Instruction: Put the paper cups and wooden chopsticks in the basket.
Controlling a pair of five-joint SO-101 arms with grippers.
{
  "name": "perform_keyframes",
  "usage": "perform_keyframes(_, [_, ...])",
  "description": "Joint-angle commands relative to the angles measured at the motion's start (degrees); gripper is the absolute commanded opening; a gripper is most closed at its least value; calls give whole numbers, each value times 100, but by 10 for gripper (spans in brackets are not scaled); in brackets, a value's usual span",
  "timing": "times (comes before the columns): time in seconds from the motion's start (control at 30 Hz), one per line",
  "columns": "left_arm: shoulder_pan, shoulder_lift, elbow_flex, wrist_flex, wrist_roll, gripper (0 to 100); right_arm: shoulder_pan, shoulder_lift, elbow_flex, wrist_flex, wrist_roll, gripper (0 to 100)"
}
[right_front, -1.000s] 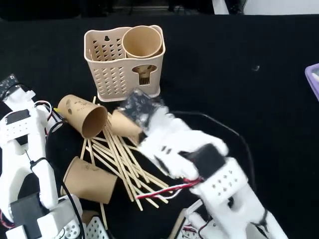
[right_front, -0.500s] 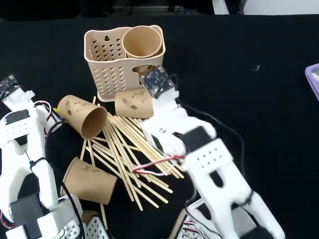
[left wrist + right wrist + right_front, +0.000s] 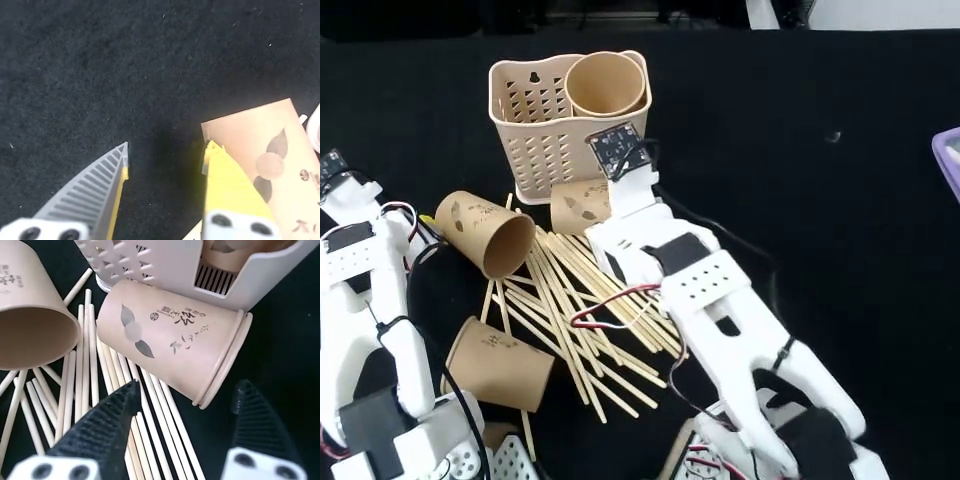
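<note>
printed characters on paper cup

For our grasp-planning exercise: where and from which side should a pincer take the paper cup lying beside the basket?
Probably the rim. The paper cup lies on its side over the chopsticks, the basket close along one wall, its mouth facing bare table. Bring the right pincer in from that mouth side, one finger inside, one outside.

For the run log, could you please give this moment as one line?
right end effector: open by lying paper cup | basket: holds upright cup | chopsticks: on table
</note>
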Motion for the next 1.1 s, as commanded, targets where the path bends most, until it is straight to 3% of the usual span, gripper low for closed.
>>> perform_keyframes(0.0, [-57, -44, -84, -62, 18, 238, 0, 198, -40, -299, -62, 300])
perform_keyframes(0.53, [-57, -44, -66, -70, 18, 238, -18, 681, -40, -862, -299, 298])
perform_keyframes(0.67, [-57, -44, -66, -70, 18, 238, -105, 629, 127, -888, 264, 196])
perform_keyframes(0.83, [-57, -44, -66, -70, 18, 238, -79, 593, 136, -853, 229, 18])
perform_keyframes(1.07, [-57, -44, -75, -70, 18, 238, -114, -673, 514, -237, 211, 11])
